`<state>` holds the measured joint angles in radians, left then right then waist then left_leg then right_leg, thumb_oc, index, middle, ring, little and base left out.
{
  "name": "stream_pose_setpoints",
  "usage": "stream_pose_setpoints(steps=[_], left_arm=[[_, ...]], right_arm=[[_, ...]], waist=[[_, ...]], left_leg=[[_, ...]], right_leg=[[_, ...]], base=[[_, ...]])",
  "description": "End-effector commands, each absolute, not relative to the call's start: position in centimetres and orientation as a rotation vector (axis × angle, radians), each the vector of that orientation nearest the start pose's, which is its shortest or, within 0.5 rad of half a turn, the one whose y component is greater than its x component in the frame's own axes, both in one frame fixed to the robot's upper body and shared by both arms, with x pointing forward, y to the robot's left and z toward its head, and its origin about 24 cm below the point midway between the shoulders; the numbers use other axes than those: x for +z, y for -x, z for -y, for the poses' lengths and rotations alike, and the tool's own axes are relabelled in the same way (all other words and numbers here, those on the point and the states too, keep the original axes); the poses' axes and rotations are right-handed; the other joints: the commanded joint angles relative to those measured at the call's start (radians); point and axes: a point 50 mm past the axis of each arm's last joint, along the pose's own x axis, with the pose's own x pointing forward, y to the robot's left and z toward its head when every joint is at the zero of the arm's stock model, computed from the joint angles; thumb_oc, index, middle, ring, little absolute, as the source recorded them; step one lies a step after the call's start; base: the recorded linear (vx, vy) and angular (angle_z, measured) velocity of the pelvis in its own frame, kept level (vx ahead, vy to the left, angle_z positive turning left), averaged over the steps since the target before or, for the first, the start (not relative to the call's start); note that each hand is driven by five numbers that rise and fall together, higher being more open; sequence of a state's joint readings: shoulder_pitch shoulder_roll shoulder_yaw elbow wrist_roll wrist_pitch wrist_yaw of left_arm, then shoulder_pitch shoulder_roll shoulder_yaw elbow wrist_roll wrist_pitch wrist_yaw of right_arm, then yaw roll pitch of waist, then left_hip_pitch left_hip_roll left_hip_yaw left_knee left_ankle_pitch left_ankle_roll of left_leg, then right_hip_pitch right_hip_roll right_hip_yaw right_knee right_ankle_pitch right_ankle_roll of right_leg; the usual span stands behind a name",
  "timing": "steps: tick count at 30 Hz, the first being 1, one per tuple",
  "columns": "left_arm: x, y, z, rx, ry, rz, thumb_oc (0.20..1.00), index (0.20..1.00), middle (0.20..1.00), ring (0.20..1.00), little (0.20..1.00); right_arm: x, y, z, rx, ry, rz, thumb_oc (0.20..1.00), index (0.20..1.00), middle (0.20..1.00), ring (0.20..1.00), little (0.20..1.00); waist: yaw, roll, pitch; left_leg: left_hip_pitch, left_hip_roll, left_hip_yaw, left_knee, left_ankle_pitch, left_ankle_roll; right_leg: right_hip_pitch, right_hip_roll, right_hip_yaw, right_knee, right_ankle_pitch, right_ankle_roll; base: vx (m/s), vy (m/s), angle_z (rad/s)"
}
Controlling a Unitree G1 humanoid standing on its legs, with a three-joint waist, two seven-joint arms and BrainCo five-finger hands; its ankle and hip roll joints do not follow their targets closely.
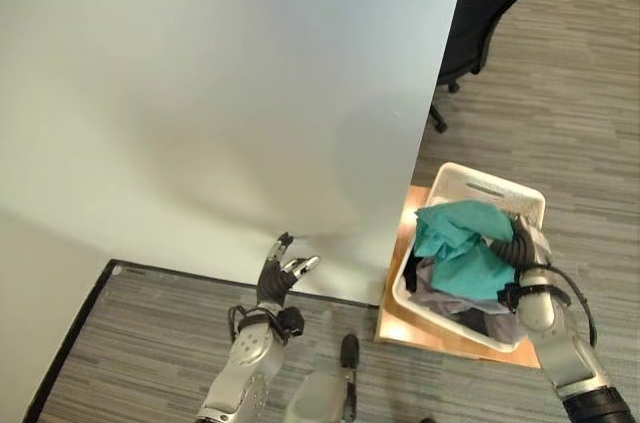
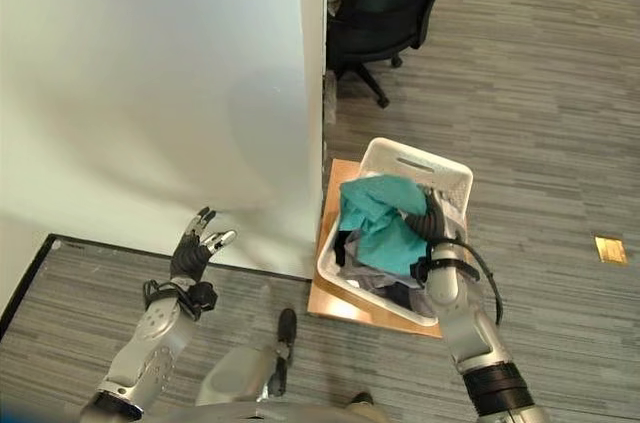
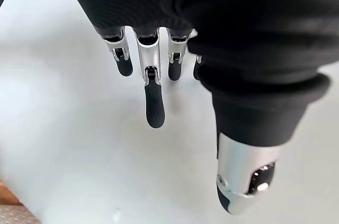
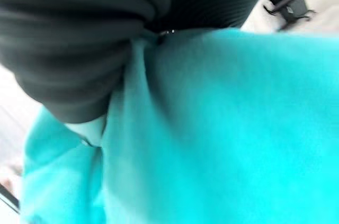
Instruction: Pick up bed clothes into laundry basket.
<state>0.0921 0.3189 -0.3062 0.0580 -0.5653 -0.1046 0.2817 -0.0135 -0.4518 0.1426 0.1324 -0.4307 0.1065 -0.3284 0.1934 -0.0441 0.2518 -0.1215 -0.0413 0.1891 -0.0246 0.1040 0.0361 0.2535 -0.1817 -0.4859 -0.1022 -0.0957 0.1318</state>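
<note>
right hand (image 2: 432, 226), fingers hidden in the teal garment (image 2: 380, 223) atop the laundry basket (image 2: 455, 175), grasp indeterminate; left hand (image 2: 195, 248) open near the white surface.

No readable text, label, number or sign anywhere. Plain white surface, unmarked white laundry basket (image 2: 440, 169), teal cloth (image 2: 378, 223) without print. Nothing legible on the black office chair (image 2: 385, 13) or the striped grey floor (image 2: 540, 93) either.
</note>
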Motion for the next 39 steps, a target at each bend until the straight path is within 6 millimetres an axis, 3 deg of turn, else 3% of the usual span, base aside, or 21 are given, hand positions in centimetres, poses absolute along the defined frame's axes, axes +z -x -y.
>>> stream_pose_setpoints(steps=[1, 7, 9, 10, 11, 14, 15, 16, 22, 23, 24, 29, 31, 39], left_arm=[[2.8, -25.0, -12.3, -0.081, 0.219, -0.049, 1.000, 1.000, 1.000, 1.000, 1.000], [2.9, -25.3, -11.8, -0.103, 0.238, -0.051, 1.000, 1.000, 1.000, 1.000, 1.000], [2.8, -25.1, -11.6, -0.128, 0.243, -0.061, 1.000, 1.000, 1.000, 1.000, 1.000], [2.8, -25.2, -11.6, -0.127, 0.244, -0.060, 1.000, 1.000, 1.000, 1.000, 1.000], [2.6, -25.0, -11.5, -0.141, 0.242, -0.067, 1.000, 1.000, 1.000, 1.000, 1.000], [2.2, -24.7, -11.5, -0.167, 0.229, -0.081, 1.000, 1.000, 1.000, 1.000, 1.000], [2.0, -24.5, -11.6, -0.164, 0.228, -0.087, 1.000, 1.000, 1.000, 1.000, 1.000], [1.9, -24.5, -11.7, -0.163, 0.231, -0.092, 1.000, 1.000, 1.000, 1.000, 1.000], [1.2, -24.6, -12.8, -0.091, 0.222, -0.107, 1.000, 1.000, 1.000, 1.000, 1.000], [1.1, -24.7, -13.1, -0.072, 0.219, -0.111, 1.000, 1.000, 1.000, 1.000, 1.000], [0.6, -24.6, -13.6, -0.034, 0.211, -0.128, 1.000, 1.000, 1.000, 1.000, 1.000], [0.7, -24.5, -14.4, 0.006, 0.198, -0.117, 1.000, 1.000, 1.000, 1.000, 1.000], [1.0, -24.5, -14.5, 0.003, 0.175, -0.103, 1.000, 1.000, 1.000, 1.000, 1.000], [1.4, -24.5, -14.0, -0.016, 0.156, -0.083, 1.000, 1.000, 1.000, 1.000, 1.000]], right_arm=[[4.4, -26.5, 24.6, -0.292, 0.966, -0.024, 0.200, 0.200, 0.200, 0.200, 0.200], [1.3, -27.5, 26.7, -0.357, 0.970, -0.218, 0.200, 0.200, 0.200, 0.200, 0.200], [0.0, -27.8, 28.9, -0.419, 0.971, -0.348, 0.200, 0.200, 0.200, 0.200, 0.200], [0.1, -27.9, 28.9, -0.419, 0.971, -0.346, 0.200, 0.200, 0.200, 0.200, 0.200], [-0.8, -27.6, 30.5, -0.458, 0.962, -0.445, 0.200, 0.200, 0.200, 0.200, 0.200], [-0.5, -27.3, 33.9, -0.540, 0.968, -0.569, 0.200, 0.200, 0.200, 0.200, 0.200], [-0.5, -26.9, 34.7, -0.551, 0.974, -0.600, 0.507, 0.507, 0.507, 0.507, 0.507], [0.1, -26.9, 35.5, -0.568, 0.990, -0.605, 1.000, 1.000, 1.000, 1.000, 1.000], [3.3, -28.3, 35.7, -0.584, 1.008, -0.442, 1.000, 1.000, 1.000, 1.000, 1.000], [3.8, -28.7, 35.0, -0.567, 1.011, -0.386, 1.000, 1.000, 1.000, 1.000, 1.000], [5.9, -29.7, 33.4, -0.537, 1.026, -0.230, 1.000, 1.000, 1.000, 1.000, 1.000], [7.3, -29.3, 30.4, -0.480, 1.020, -0.047, 1.000, 1.000, 1.000, 1.000, 1.000], [8.8, -29.1, 28.8, -0.456, 1.008, 0.080, 1.000, 1.000, 1.000, 1.000, 1.000], [8.5, -28.0, 26.0, -0.367, 0.966, 0.149, 1.000, 1.000, 1.000, 1.000, 1.000]], waist=[[-0.018, 0.027, -0.036], [0.006, 0.019, 0.021], [0.027, 0.015, 0.055], [0.026, 0.015, 0.054], [0.044, 0.015, 0.080], [0.068, 0.025, 0.108], [0.073, 0.029, 0.108], [0.078, 0.030, 0.109], [0.071, 0.035, 0.098], [0.064, 0.035, 0.092], [0.047, 0.034, 0.079], [0.020, 0.037, 0.047], [0.007, 0.038, 0.030], [-0.018, 0.039, -0.004]], left_leg=[[0.092, 0.131, 0.018, -0.054, -0.016, -0.120], [0.020, 0.143, 0.004, -0.051, 0.008, -0.125], [-0.019, 0.152, -0.007, -0.050, 0.024, -0.131], [-0.021, 0.152, -0.007, -0.050, 0.025, -0.131], [-0.047, 0.157, -0.015, -0.051, 0.037, -0.138], [-0.091, 0.159, -0.024, -0.055, 0.053, -0.148], [-0.097, 0.160, -0.023, -0.056, 0.054, -0.149], [-0.100, 0.160, -0.021, -0.058, 0.055, -0.150], [-0.088, 0.152, -0.004, -0.062, 0.047, -0.148], [-0.081, 0.150, 0.001, -0.062, 0.042, -0.146], [-0.057, 0.144, 0.010, -0.063, 0.029, -0.140], [-0.006, 0.135, 0.023, -0.063, 0.006, -0.129], [0.024, 0.128, 0.028, -0.063, -0.005, -0.126], [0.073, 0.126, 0.037, -0.063, -0.020, -0.117]], right_leg=[[0.012, 0.022, 0.005, 0.047, -0.028, 0.020], [-0.049, 0.034, 0.010, 0.046, -0.016, 0.015], [-0.083, 0.045, 0.006, 0.043, -0.008, 0.009], [-0.084, 0.045, 0.006, 0.043, -0.008, 0.009], [-0.106, 0.051, 0.003, 0.040, -0.003, 0.006], [-0.137, 0.057, -0.006, 0.028, 0.007, 0.006], [-0.138, 0.057, -0.008, 0.022, 0.008, 0.007], [-0.140, 0.055, -0.011, 0.019, 0.010, 0.010], [-0.134, 0.042, -0.001, 0.015, 0.013, 0.019], [-0.130, 0.039, 0.001, 0.015, 0.013, 0.020], [-0.117, 0.032, 0.007, 0.016, 0.014, 0.022], [-0.082, 0.021, 0.017, 0.018, 0.005, 0.025], [-0.055, 0.019, 0.015, 0.019, -0.003, 0.025], [-0.022, 0.013, 0.019, 0.021, -0.008, 0.030]], base=[[-0.05, -0.019, -0.04], [-0.11, -0.040, 0.02], [-0.09, -0.056, 0.04], [-0.11, -0.068, 0.06], [-0.08, -0.046, 0.07], [-0.08, -0.034, 0.03], [0.00, 0.015, 0.09], [0.00, 0.028, 0.15], [0.01, 0.039, 0.03], [0.06, 0.079, -0.12], [0.08, 0.085, -0.14], [0.07, 0.046, -0.14], [0.07, 0.028, -0.08], [0.01, 0.005, -0.04]])
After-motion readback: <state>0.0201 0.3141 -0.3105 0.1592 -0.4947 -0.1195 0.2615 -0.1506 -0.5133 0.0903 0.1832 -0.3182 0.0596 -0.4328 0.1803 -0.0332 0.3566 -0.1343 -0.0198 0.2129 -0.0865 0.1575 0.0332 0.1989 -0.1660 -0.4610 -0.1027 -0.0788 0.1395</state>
